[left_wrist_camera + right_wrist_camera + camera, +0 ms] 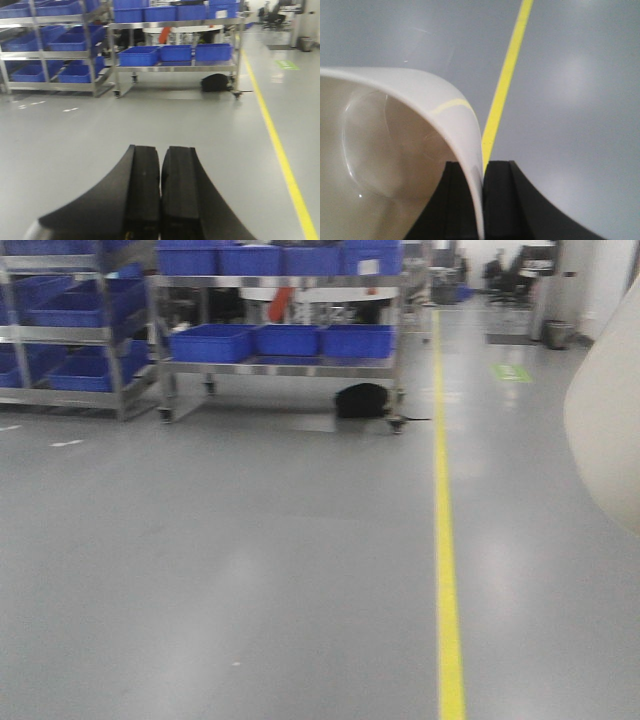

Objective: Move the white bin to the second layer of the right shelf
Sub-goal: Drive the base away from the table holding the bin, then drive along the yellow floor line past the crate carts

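Right claw (481,175) pinches only the bin (385,165) wall, lower centre; smooth plastic may slip and drop to the floor (570,100). Left claw (161,155) closed, empty.

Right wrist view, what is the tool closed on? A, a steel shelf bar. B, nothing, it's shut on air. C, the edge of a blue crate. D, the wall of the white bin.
D: the right tool pinches the thin wall of the white bin, with one finger inside the tub and the other outside it.
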You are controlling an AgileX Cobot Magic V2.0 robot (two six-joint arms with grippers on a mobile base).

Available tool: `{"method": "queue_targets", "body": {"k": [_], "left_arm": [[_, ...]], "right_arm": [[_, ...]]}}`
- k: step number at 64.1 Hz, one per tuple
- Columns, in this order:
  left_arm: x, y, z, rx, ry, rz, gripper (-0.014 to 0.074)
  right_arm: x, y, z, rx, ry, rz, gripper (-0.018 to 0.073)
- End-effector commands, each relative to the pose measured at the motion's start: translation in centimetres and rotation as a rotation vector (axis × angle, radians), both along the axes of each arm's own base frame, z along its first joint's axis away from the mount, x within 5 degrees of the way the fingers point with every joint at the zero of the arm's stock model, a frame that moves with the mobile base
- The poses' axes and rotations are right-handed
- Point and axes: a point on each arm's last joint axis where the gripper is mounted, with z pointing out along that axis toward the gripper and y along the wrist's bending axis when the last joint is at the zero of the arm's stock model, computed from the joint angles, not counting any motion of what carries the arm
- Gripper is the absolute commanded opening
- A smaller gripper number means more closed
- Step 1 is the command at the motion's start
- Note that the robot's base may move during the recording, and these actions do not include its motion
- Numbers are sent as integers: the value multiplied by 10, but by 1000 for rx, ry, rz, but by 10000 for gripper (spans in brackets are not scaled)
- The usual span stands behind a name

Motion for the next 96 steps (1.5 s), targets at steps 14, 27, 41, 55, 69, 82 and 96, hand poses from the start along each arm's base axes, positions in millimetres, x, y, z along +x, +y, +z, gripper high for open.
{"method": "queue_targets", "body": {"k": [14, 27, 41, 55, 69, 82, 96], "left_arm": [[0, 0, -4, -11, -60, 1, 85], [0, 0, -4, -11, -60, 1, 85], [0, 0, -4, -11, -60, 1, 85], [0, 0, -4, -11, -60, 1, 85], [0, 0, -4, -11, -60, 1, 85], [0, 0, -4, -11, -60, 1, 85], [0, 0, -4, -11, -60, 1, 85]], "right_arm": [[4, 0, 17, 3, -121, -1, 50], [4, 0, 17, 3, -121, -1, 50], [4, 0, 17, 3, -121, -1, 50], [4, 0, 17, 3, -121, -1, 50], [4, 0, 17, 3, -121, -1, 50], [4, 0, 17, 3, -121, -1, 50], [4, 0, 17, 3, -120, -1, 50]]}}
